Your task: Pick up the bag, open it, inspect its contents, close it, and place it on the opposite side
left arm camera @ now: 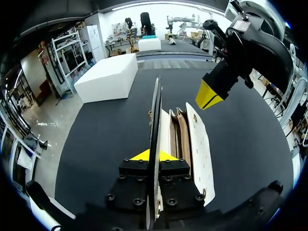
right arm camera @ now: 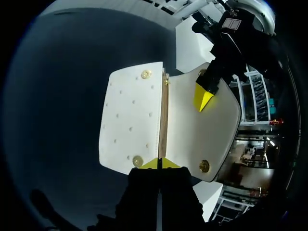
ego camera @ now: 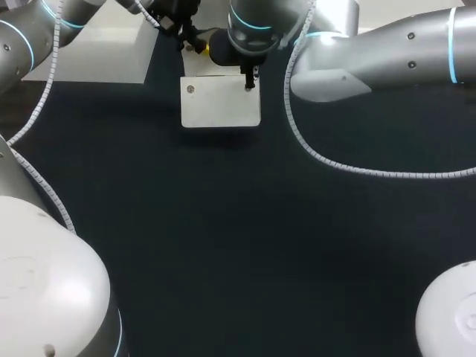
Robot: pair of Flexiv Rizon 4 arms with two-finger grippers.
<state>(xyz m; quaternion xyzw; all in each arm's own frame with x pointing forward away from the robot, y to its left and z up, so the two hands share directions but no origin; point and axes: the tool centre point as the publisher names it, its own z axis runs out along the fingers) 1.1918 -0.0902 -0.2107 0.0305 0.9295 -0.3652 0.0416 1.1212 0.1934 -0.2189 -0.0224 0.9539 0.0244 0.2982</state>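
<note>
As flap [right arm camera: 192, 134] gapes, white studded leather bag [ego camera: 221, 103]: tan pockets [left arm camera: 180, 139] beside left fingers [left arm camera: 139, 155].
left gripper [left arm camera: 154, 156]: clamps flap.
right gripper [right arm camera: 159, 163]: shut and empty by bag edge.

The bag [ego camera: 221, 108] is at the far middle of the table [ego camera: 238, 245], well apart from the near edge. Behind it and off to the left, a box [ego camera: 97, 59] stands on the table's far side. Both arms meet at the bag's far edge. The left gripper [left arm camera: 154, 156], on the arm from the far left corner, has its fingers pressed on either side of the flap [right arm camera: 216, 130], which is folded out away from the front panel [right arm camera: 127, 120]. The right gripper [right arm camera: 160, 163], on the arm from the right, is shut and empty by the bag's right end, near the left one. Between flap and panel lie the compartments [left arm camera: 177, 139].
</note>
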